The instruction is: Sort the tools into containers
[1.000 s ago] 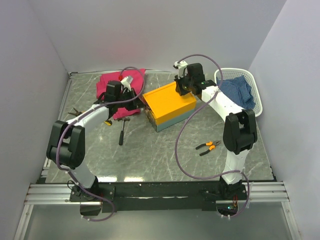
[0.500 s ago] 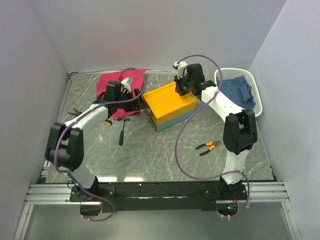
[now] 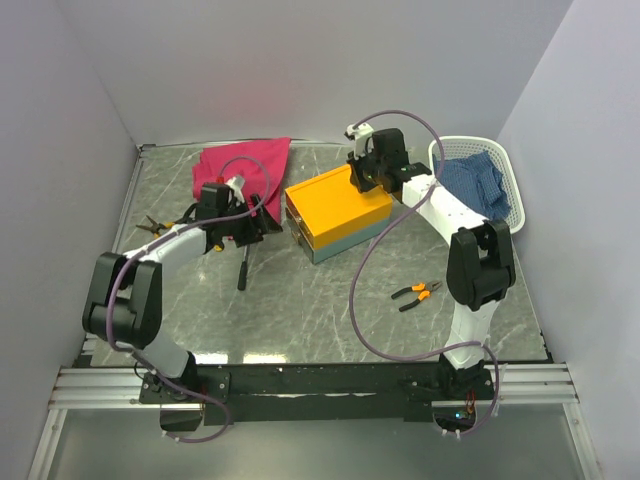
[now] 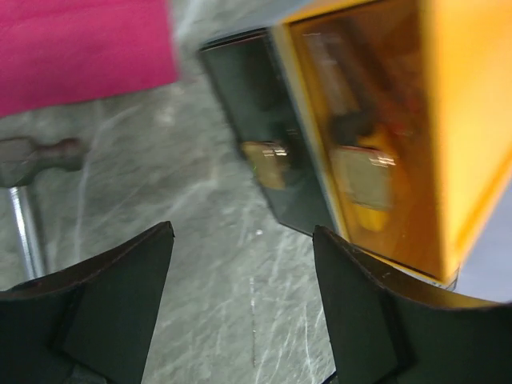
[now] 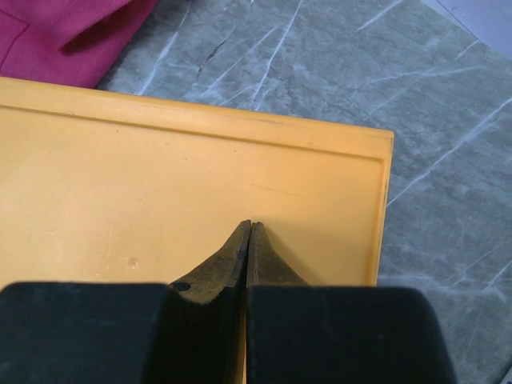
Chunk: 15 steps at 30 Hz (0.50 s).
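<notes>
The orange-yellow toolbox (image 3: 338, 212) with a teal-grey base stands mid-table. My left gripper (image 3: 256, 228) hovers just left of it, open and empty, above the bare table. In the left wrist view its fingers (image 4: 120, 304) frame the tabletop, with the toolbox end (image 4: 376, 136) ahead on the right and the steel hammer (image 4: 28, 184) on the left. The hammer (image 3: 243, 268) lies below that gripper. My right gripper (image 3: 362, 180) is shut, its tip (image 5: 250, 230) resting on the lid (image 5: 144, 176). Orange-black pliers (image 3: 415, 293) lie front right, yellow-black pliers (image 3: 150, 225) far left.
A magenta cloth (image 3: 245, 165) lies behind the left gripper, against the back wall. The white lattice basket (image 3: 500, 160) at the back right holds a blue checked cloth (image 3: 475, 182). Grey walls close the table on three sides.
My left gripper has opened and drawn back from the toolbox's left end, moving left and nearer, over the hammer's head. The right arm has not moved.
</notes>
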Motion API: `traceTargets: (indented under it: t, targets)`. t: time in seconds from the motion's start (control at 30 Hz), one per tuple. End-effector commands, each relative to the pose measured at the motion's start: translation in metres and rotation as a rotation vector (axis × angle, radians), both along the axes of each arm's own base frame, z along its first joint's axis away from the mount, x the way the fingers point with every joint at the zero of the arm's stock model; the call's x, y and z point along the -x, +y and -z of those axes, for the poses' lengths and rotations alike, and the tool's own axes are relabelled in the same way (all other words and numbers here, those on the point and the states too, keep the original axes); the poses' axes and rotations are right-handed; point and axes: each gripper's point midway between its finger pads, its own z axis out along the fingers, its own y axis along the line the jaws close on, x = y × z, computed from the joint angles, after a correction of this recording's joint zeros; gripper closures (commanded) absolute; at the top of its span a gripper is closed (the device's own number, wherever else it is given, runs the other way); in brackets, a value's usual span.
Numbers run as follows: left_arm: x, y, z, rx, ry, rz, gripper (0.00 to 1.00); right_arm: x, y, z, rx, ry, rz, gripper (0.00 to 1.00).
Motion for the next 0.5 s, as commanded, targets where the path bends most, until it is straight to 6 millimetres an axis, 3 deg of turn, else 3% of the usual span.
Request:
traceTargets:
  t: [0.0, 0.47]
  targets:
    - [-0.011, -0.006, -0.003, 0.082, -0.014, -0.004, 0.24, 0.050, -0.013, 0.064, 0.119, 0.227, -0.010, 1.00]
    - [-0.027, -0.027, 0.020, 0.099, 0.053, 0.007, 0.23, 0.050, -0.014, 0.067, 0.125, 0.229, -0.009, 1.00]
